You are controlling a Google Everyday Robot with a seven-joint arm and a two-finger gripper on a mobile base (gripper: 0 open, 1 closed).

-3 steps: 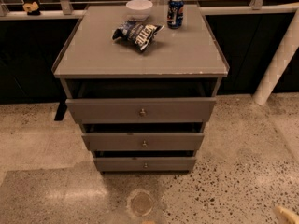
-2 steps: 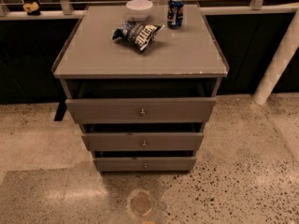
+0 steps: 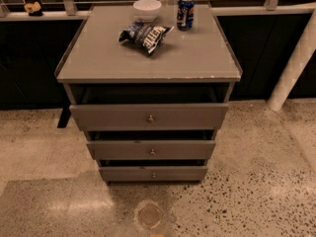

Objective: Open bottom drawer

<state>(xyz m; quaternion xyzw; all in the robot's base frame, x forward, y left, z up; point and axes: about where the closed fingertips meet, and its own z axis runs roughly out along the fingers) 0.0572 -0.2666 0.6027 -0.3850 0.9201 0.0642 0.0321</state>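
The grey cabinet (image 3: 148, 58) has three drawers, all standing a little way out. The bottom drawer (image 3: 177, 174) is the narrowest front, just above the floor, with a small round metal knob (image 3: 153, 175) at its centre. Above it are the middle drawer (image 3: 182, 150) and the widest top drawer (image 3: 187, 116). My gripper is not in view. Only a small tan sliver (image 3: 157, 235) shows at the bottom edge, and I cannot tell what it is.
On the cabinet top lie a chip bag (image 3: 145, 34), a white bowl (image 3: 147, 8) and a blue can (image 3: 185, 13). A white post (image 3: 294, 63) slants at the right. A round floor plate (image 3: 149, 215) sits in the speckled floor before the cabinet.
A tan shape at the lower right corner one second ago has left the view. The cabinet and drawers have not moved.
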